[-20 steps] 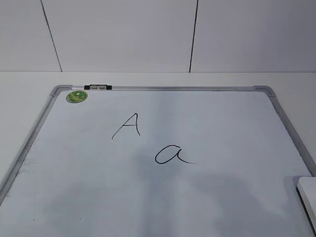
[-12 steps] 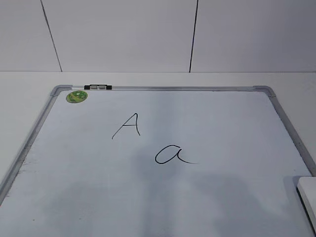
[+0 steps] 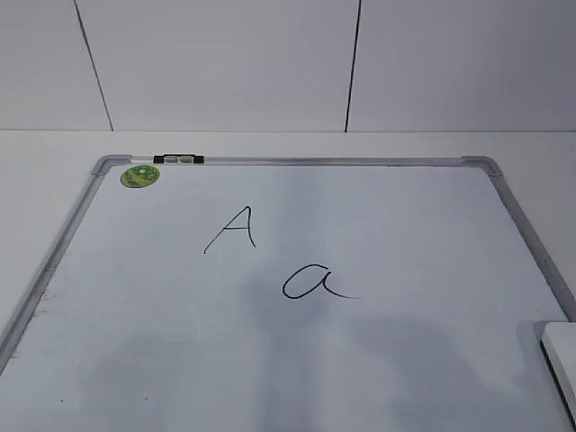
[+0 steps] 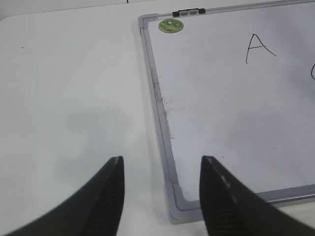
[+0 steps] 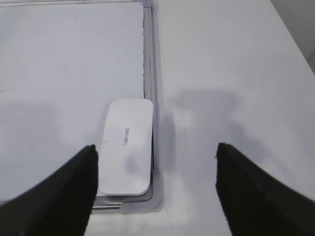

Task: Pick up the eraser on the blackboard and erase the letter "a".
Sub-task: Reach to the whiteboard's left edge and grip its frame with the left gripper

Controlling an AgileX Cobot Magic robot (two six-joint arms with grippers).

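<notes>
The blackboard (image 3: 135,342) is a white board with a silver-grey frame lying flat; it also shows in the left wrist view (image 4: 216,123) and the right wrist view (image 5: 59,73). The letter "a" (image 3: 310,281) is written near its middle. The eraser (image 5: 126,146), a white oblong block, lies on the board's near right corner; its edge shows at the exterior view's right border (image 3: 562,355). My right gripper (image 5: 156,152) is open above that corner, the eraser beside its left finger. My left gripper (image 4: 161,164) is open and empty over the board's near left corner.
A capital "A" (image 3: 232,229) is written up and left of the "a". A round green sticker (image 3: 139,175) and a black clip (image 3: 178,159) sit at the board's far left edge. White table (image 5: 231,59) surrounds the board; a panelled white wall (image 3: 270,63) stands behind.
</notes>
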